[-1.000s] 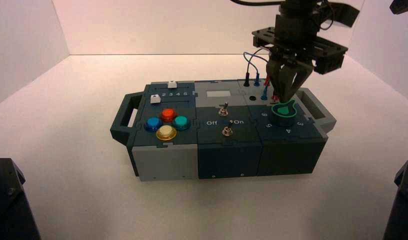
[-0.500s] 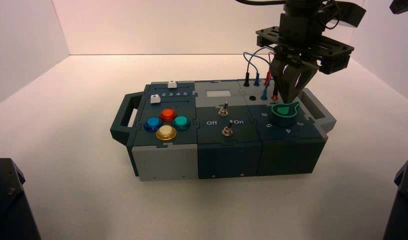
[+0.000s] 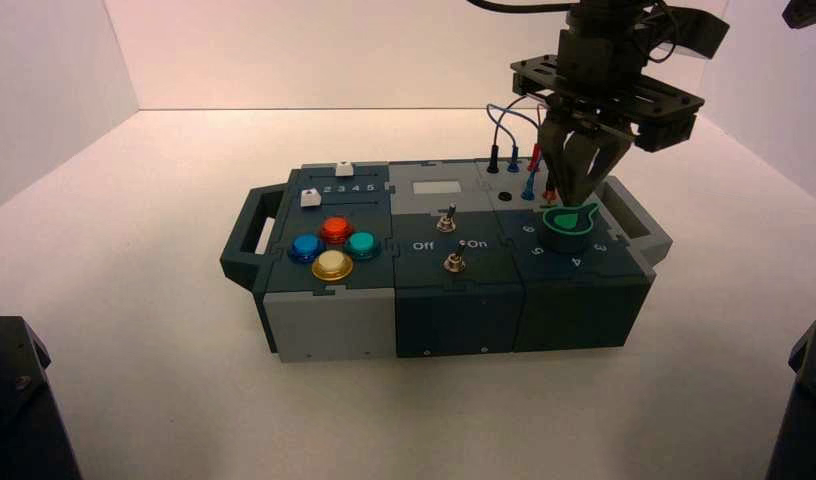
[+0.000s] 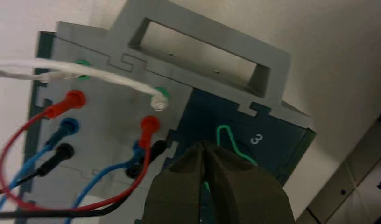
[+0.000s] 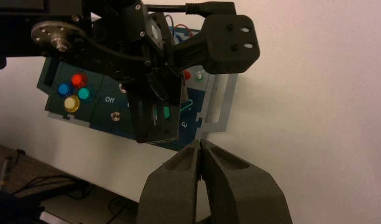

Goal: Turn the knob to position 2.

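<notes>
The knob (image 3: 567,228) is a dark-teal dial with a bright green teardrop pointer at the box's right end. Its pointer aims to the far right, past the numeral 3 (image 4: 257,139). My left gripper (image 3: 572,200) hangs from above with its fingers shut, the tips just above the pointer's far edge. In the left wrist view the shut left gripper (image 4: 203,143) covers most of the knob (image 4: 228,139). My right gripper (image 5: 201,141) is shut and empty, held off to the box's right side, well away from it.
Red, blue and black wires (image 3: 514,150) plug into the grey panel just behind the knob. Two metal toggle switches (image 3: 449,222) stand mid-box and several coloured push buttons (image 3: 333,245) at its left. A grey handle (image 3: 639,220) sticks out beside the knob.
My left gripper has stayed at about the same height and shifted a little right. The knob's pointer has turned a little further to the right. The right arm has not moved.
</notes>
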`<action>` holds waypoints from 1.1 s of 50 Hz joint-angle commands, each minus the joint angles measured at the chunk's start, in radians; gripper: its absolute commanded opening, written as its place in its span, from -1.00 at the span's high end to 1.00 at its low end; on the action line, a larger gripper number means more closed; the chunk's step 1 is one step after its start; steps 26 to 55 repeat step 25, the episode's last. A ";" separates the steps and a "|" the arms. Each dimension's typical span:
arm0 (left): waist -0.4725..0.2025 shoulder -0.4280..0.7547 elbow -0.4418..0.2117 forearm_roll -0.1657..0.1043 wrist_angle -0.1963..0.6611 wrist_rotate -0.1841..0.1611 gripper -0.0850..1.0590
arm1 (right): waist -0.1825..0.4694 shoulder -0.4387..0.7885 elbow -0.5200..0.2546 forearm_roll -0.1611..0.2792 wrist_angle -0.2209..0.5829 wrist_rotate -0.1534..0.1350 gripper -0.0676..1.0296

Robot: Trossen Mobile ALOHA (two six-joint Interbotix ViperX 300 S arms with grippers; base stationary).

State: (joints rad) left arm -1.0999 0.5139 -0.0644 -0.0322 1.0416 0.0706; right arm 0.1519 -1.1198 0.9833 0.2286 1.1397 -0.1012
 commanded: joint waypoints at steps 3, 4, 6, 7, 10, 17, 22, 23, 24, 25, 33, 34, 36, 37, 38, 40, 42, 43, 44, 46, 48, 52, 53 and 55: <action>0.031 -0.086 0.002 0.008 0.000 -0.009 0.91 | 0.008 0.012 -0.017 0.000 -0.018 0.005 0.92; 0.031 -0.091 0.005 0.008 0.002 -0.012 0.91 | 0.011 0.012 -0.017 0.002 -0.020 0.005 0.92; 0.032 -0.098 0.011 0.008 0.002 -0.014 0.91 | 0.015 0.012 -0.018 0.002 -0.021 0.005 0.92; 0.032 -0.100 0.014 0.008 0.000 -0.015 0.91 | 0.018 0.012 -0.017 0.002 -0.021 0.005 0.92; 0.031 -0.104 0.021 0.008 0.002 -0.018 0.91 | 0.021 0.012 -0.017 0.002 -0.018 0.005 0.92; 0.032 -0.114 0.035 0.008 0.000 -0.023 0.91 | 0.038 0.008 -0.017 0.002 -0.014 0.005 0.92; 0.031 -0.115 0.035 0.008 -0.002 -0.023 0.91 | 0.043 0.006 -0.015 0.000 -0.015 0.005 0.92; 0.031 -0.117 0.035 0.008 -0.003 -0.021 0.91 | 0.043 0.006 -0.015 0.000 -0.014 0.005 0.92; 0.032 -0.115 0.037 0.008 -0.005 -0.021 0.91 | 0.043 0.003 -0.015 -0.002 -0.015 0.005 0.92; 0.032 -0.115 0.037 0.008 -0.003 -0.021 0.91 | 0.043 0.000 -0.015 -0.002 -0.015 0.005 0.92; 0.032 -0.115 0.037 0.008 -0.003 -0.021 0.91 | 0.043 0.000 -0.015 -0.002 -0.015 0.005 0.92; 0.032 -0.115 0.037 0.008 -0.003 -0.021 0.91 | 0.043 0.000 -0.015 -0.002 -0.015 0.005 0.92; 0.032 -0.115 0.037 0.008 -0.003 -0.021 0.91 | 0.043 0.000 -0.015 -0.002 -0.015 0.005 0.92; 0.032 -0.115 0.037 0.008 -0.003 -0.021 0.91 | 0.043 0.000 -0.015 -0.002 -0.015 0.005 0.92; 0.032 -0.115 0.037 0.008 -0.003 -0.021 0.91 | 0.043 0.000 -0.015 -0.002 -0.015 0.005 0.92; 0.032 -0.115 0.037 0.008 -0.003 -0.021 0.91 | 0.043 0.000 -0.015 -0.002 -0.015 0.005 0.92; 0.032 -0.115 0.037 0.008 -0.003 -0.021 0.91 | 0.043 0.000 -0.015 -0.002 -0.015 0.005 0.92; 0.032 -0.115 0.037 0.008 -0.003 -0.021 0.91 | 0.043 0.000 -0.015 -0.002 -0.015 0.005 0.92; 0.032 -0.115 0.037 0.008 -0.003 -0.021 0.91 | 0.043 0.000 -0.015 -0.002 -0.015 0.005 0.92; 0.032 -0.115 0.037 0.008 -0.003 -0.021 0.91 | 0.043 0.000 -0.015 -0.002 -0.015 0.005 0.92; 0.032 -0.115 0.037 0.008 -0.003 -0.021 0.91 | 0.043 0.000 -0.015 -0.002 -0.015 0.005 0.92; 0.032 -0.115 0.037 0.008 -0.003 -0.021 0.91 | 0.043 0.000 -0.015 -0.002 -0.015 0.005 0.92; 0.032 -0.115 0.037 0.008 -0.003 -0.021 0.91 | 0.043 0.000 -0.015 -0.002 -0.015 0.005 0.92; 0.032 -0.115 0.037 0.008 -0.003 -0.021 0.91 | 0.043 0.000 -0.015 -0.002 -0.015 0.005 0.92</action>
